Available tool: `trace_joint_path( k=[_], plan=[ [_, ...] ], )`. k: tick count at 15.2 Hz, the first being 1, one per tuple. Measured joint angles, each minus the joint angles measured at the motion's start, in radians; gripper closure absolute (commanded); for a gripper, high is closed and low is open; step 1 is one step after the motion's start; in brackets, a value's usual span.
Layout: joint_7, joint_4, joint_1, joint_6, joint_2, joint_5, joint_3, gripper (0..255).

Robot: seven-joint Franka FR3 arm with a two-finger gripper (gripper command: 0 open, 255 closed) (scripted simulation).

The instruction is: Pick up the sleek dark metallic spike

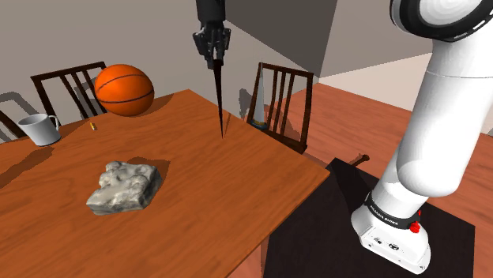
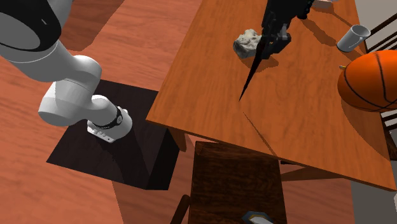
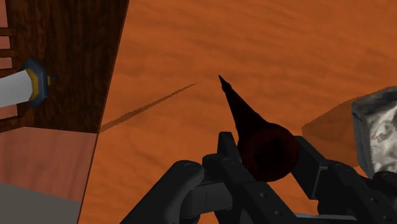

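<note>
The gripper [image 1: 213, 49] is closed on the thick end of the spike [image 1: 219, 95], and its two fingers clasp this end from both sides. The spike is dark and slim and hangs nearly upright under the gripper, with the point down. The point is above the table [image 1: 237, 185] and does not touch it; in the wrist view a thin shadow lies on the table a little apart from the point. On the table, toward the shoulder view's left, lies a grey rock [image 1: 124, 187]. At the table's far side stands an orange basketball [image 1: 123, 90], and a grey mug [image 1: 39, 129] stands near the table's far left corner. A dark chair [image 1: 280, 103] stands at the table's edge on the shoulder view's right, and another chair is behind the table near the ball. The white arm [image 1: 427, 142] rises from the black stand [image 1: 316, 237], just beside the table's near corner.
</note>
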Motion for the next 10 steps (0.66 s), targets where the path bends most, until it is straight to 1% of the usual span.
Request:
trace_joint_path(
  k=[7,10],
  plan=[
    [0.005,0.162,0.01,-0.115,0.048,-0.012,0.003,255],
    [0.008,0.251,0.018,-0.171,0.082,-0.022,0.004,255]
  ],
)
